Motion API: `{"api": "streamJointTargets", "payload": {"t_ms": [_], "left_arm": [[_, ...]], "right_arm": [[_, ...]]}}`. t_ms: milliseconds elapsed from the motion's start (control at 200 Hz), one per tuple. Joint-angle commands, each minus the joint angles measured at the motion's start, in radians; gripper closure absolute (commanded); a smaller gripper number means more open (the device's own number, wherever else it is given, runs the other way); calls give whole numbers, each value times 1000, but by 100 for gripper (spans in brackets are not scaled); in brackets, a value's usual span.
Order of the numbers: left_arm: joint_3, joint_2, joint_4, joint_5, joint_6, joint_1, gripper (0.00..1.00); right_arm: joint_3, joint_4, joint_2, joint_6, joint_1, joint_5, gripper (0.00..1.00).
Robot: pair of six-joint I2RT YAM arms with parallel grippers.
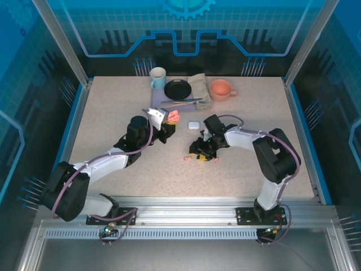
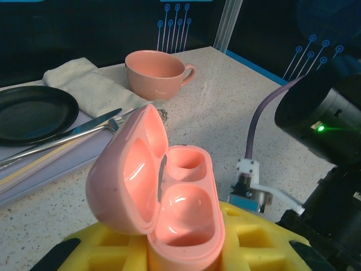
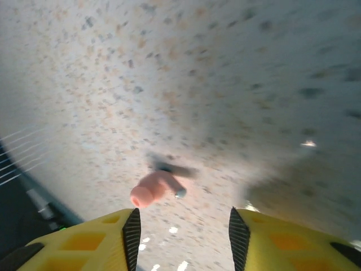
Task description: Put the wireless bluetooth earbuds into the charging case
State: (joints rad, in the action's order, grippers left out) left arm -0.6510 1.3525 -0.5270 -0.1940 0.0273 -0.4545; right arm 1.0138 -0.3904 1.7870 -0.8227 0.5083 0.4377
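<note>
No lettering, numerals or brand marks legible on any surface; sole sign-like graphic is a pale-blue cogwheel emblem (image 1: 189, 11) printed top centre on the blue circuit-patterned back wall panel (image 1: 113, 22), carrying no text.

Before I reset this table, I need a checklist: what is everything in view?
pink case: 1, pink, open, held in left pincer
white case: 1, white, table centre
earbuds: 2, pink, on table either side of right pincer
mug: 1, pale blue, far left
cup: 1, salmon, far right
plate: 1, black, between them
napkin: 1, beige, beside plate
cutlery: silver, count unclear, near plate
left pincer: yellow, shut on pink case
right pincer: yellow, open
</note>
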Motion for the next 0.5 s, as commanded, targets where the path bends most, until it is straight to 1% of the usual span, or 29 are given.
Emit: {"api": "streamJointTargets", "payload": {"t_ms": [0, 80, 105, 250, 345, 495], "left_arm": [[2, -23, -5, 7, 9, 4, 100], [-1, -21, -5, 6, 11, 4, 100], [-1, -22, -5, 7, 11, 4, 100], [1, -38, 7, 28, 9, 12, 100], [6, -58, 18, 49, 12, 27, 100], [26, -99, 24, 77, 39, 61, 100]], "right_arm": [[49, -231, -61, 116, 15, -193, 52], [85, -258, -94, 143, 58, -245, 52], [110, -283, -96, 152, 80, -280, 51], [235, -346, -56, 226, 204, -429, 51], [272, -321, -6, 242, 240, -432, 53], [286, -260, 75, 220, 250, -407, 56]]}}
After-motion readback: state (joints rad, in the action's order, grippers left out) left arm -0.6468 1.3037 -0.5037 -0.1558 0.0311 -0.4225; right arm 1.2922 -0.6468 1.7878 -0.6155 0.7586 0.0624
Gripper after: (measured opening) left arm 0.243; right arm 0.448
